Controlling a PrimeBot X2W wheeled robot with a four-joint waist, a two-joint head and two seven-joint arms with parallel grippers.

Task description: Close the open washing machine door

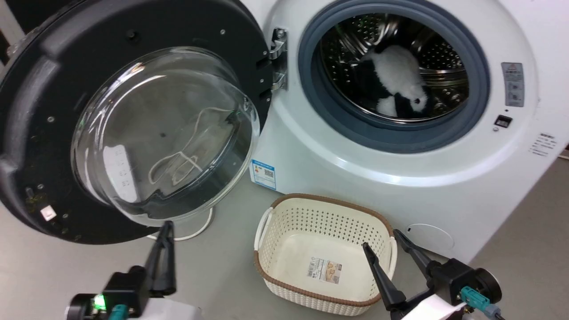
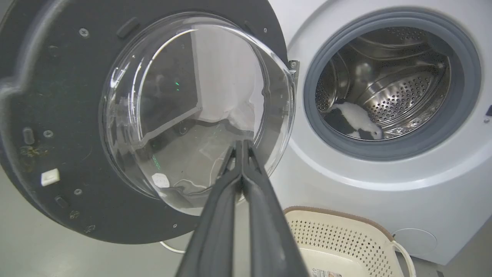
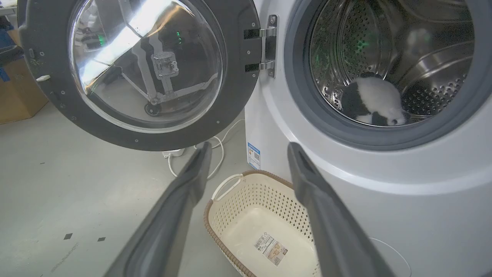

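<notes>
Left of the drum (image 1: 444,58), I see the door (image 1: 40,133) wide open on the washer (image 1: 338,178), my left gripper (image 1: 166,226) closed on nothing near its glass, my right gripper (image 1: 380,238) spread empty by the basket (image 1: 311,209).

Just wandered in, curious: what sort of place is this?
Likely a lab or workshop rather than a home: a washing machine and laundry basket stand on a grey floor, with a cardboard box nearby.
</notes>
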